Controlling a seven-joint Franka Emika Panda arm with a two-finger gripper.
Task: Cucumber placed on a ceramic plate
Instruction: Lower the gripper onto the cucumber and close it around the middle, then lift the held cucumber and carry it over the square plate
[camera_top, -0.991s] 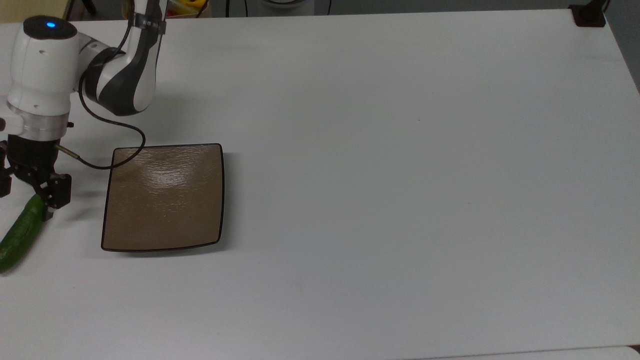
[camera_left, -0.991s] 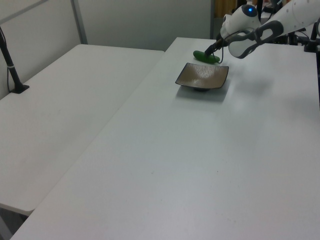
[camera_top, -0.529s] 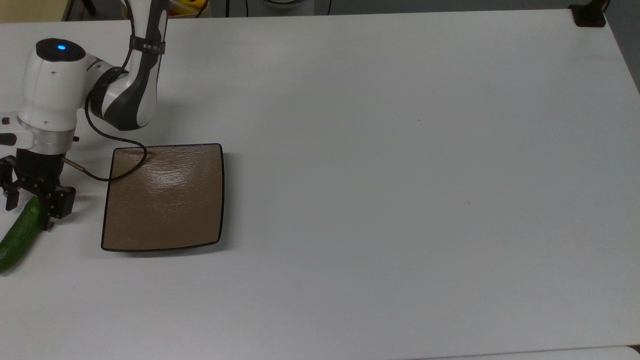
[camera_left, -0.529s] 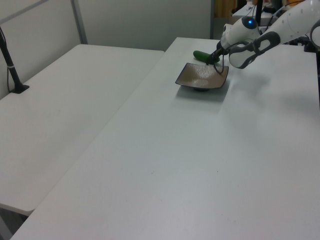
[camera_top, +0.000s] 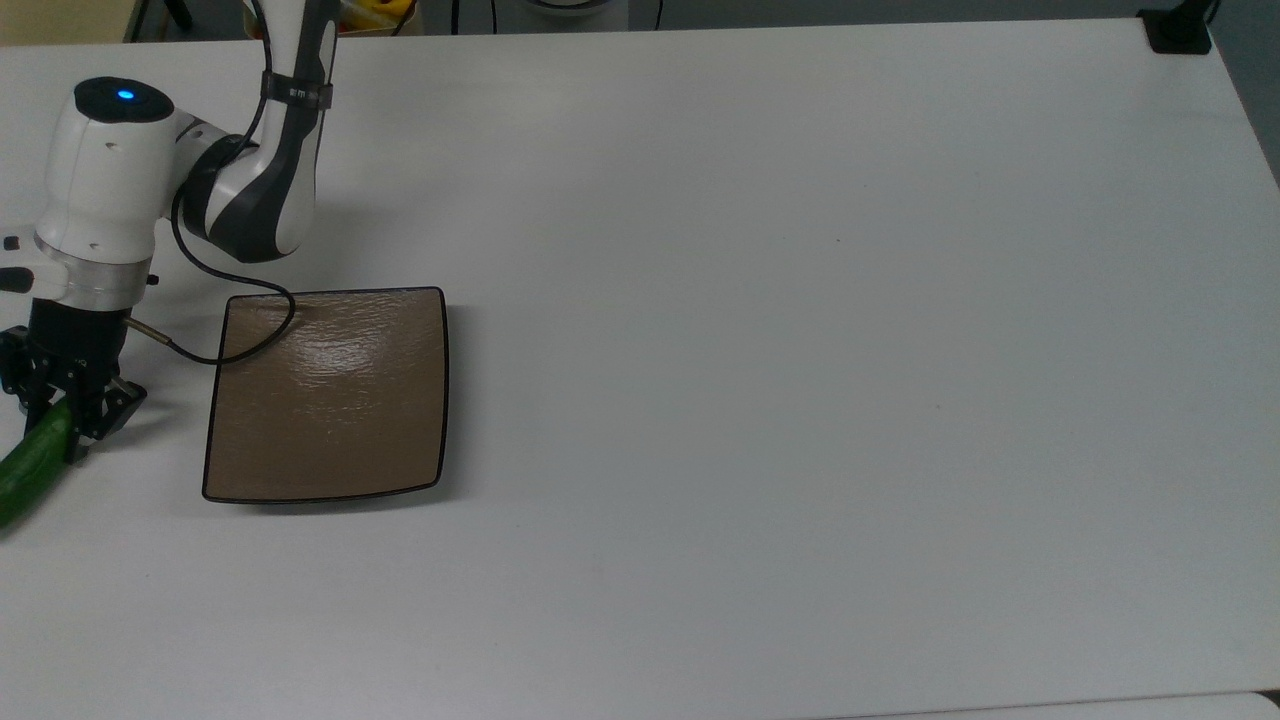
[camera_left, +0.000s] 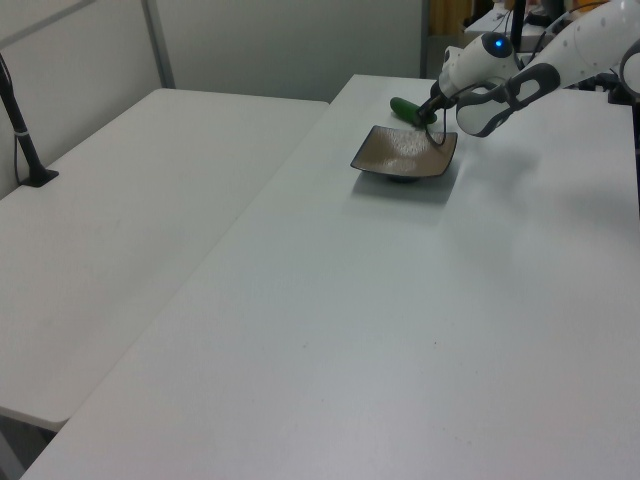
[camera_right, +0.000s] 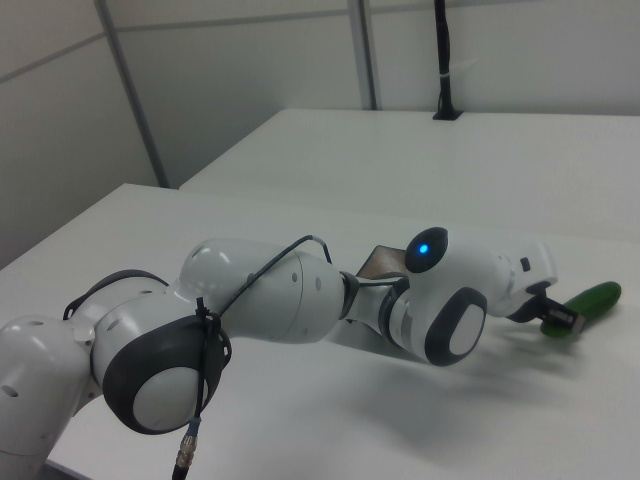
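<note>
Gripper (camera_top: 62, 425) clamps narrow around the cucumber (camera_top: 30, 466) end on the counter (camera_top: 800, 300); grasp step, seemingly; next, lift and carry to the plate (camera_top: 330, 400) beside it, top view's right

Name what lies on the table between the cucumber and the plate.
Only bare table, seen in the top view, separates cucumber from plate.

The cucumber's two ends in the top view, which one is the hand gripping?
The upper-right end: the hand closes on the cucumber there, while its lower-left end runs off the top view's left edge.
</note>
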